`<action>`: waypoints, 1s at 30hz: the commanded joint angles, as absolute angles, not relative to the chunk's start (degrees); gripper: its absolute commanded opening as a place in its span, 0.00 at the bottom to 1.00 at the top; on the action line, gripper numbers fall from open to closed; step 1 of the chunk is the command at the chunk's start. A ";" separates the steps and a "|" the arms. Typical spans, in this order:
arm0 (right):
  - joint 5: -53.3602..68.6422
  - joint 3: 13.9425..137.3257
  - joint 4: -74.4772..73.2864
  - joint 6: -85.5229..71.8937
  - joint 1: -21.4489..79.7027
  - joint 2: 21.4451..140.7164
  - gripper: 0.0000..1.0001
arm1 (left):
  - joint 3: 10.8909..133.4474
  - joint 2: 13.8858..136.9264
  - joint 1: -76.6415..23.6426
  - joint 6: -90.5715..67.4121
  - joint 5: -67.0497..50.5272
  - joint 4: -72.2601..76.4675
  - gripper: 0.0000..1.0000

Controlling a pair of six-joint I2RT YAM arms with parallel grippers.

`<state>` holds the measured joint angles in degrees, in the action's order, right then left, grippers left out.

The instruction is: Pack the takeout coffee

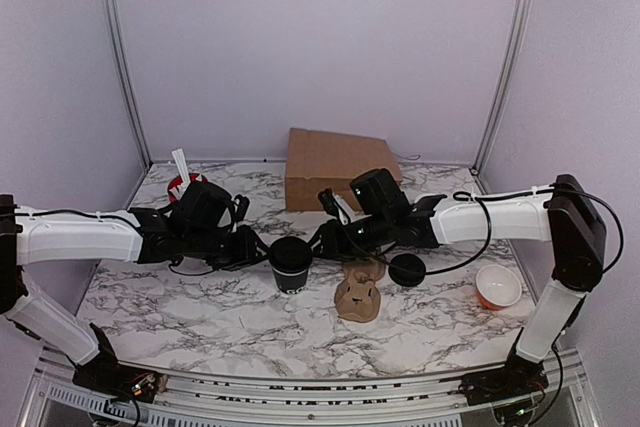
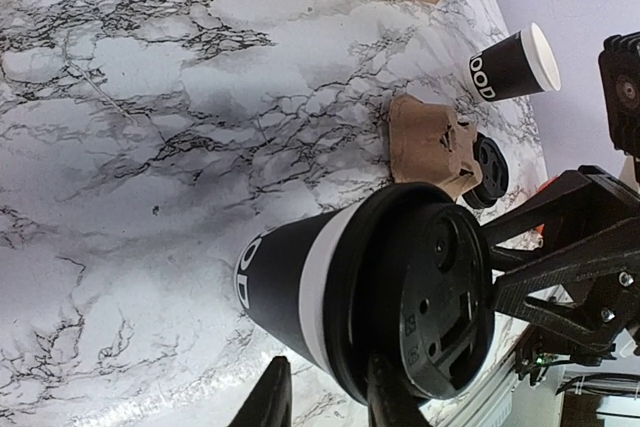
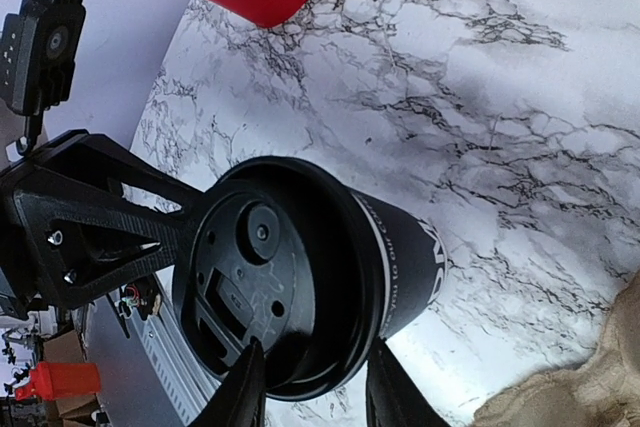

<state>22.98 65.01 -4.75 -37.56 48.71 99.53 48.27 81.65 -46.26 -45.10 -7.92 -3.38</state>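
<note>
Top view, takeout coffee [image 1: 290, 265]: upright on the marble counter [image 1: 200, 297], lid on, between the two grippers.
Top view, left gripper [image 1: 258, 249]: reaches in from the left, at the cup's upper edge.
Top view, right gripper [image 1: 322, 242]: reaches in from the right, at the opposite upper edge.
Top view, surroundings: cardboard box [image 1: 335, 167] behind; pulp cup carrier [image 1: 358, 295] just right of the coffee; loose black lid [image 1: 407, 269] beside the carrier; orange bowl [image 1: 498, 287] far right; red cup [image 1: 185, 185] back left.
Left wrist view, left gripper [image 2: 332, 387]: part open, its fingers [image 2: 272, 397] straddling the takeout coffee's lid rim, not yet pinching it.
Left wrist view, beyond: open black cup [image 2: 510, 62] with a white rim, near the box.
Right wrist view, right gripper [image 3: 318, 387]: fingers [image 3: 245, 392] straddle the lid's rim, one over the lid, one by the wall; firm contact cannot be told.
Right wrist view, takeout coffee [image 3: 300, 287]: on the counter, the left gripper [image 3: 100, 227] at its far side.
</note>
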 commanded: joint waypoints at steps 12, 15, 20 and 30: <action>16.95 71.19 -11.90 -34.42 49.13 101.72 0.33 | 48.49 80.28 -46.41 -45.73 -6.83 -1.96 0.25; 15.87 71.48 -13.17 -33.78 49.13 101.39 0.33 | 48.52 78.96 -46.41 -45.08 -4.66 -3.97 0.26; 15.51 71.86 -13.53 -33.37 49.19 101.16 0.34 | 49.11 77.99 -46.41 -44.52 -3.26 -6.34 0.26; 13.83 74.54 -15.49 -31.30 50.73 102.27 0.35 | 47.45 79.54 -44.65 -48.85 -10.07 -2.71 0.27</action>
